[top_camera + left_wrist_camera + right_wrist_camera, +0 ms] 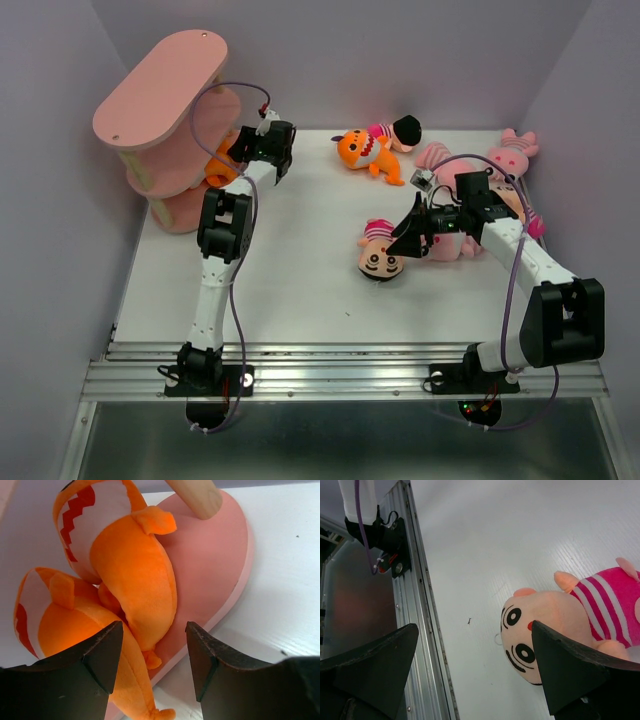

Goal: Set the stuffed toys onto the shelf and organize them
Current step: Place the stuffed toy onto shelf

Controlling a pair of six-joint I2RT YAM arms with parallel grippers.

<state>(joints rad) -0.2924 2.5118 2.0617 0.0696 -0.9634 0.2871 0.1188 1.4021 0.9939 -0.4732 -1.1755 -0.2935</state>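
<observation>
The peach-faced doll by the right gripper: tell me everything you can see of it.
The doll is a soft plush with a round peach face, large black-and-white eyes, a small red mouth, small ears and a magenta-and-white striped top. It lies face up on the white table, head toward the arms' bases. The right gripper hangs open over it, one finger near its head. Whether they touch cannot be told.

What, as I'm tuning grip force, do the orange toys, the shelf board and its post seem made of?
Orange toys: soft plush fabric, judging by the fuzzy matte nap and rounded, stuffed shapes.
Shelf board: rigid, smooth, matte pink, probably painted wood or fibreboard; the look cannot settle which.
Post: likely pale bare wood, with faint grain and a dull finish.
</observation>
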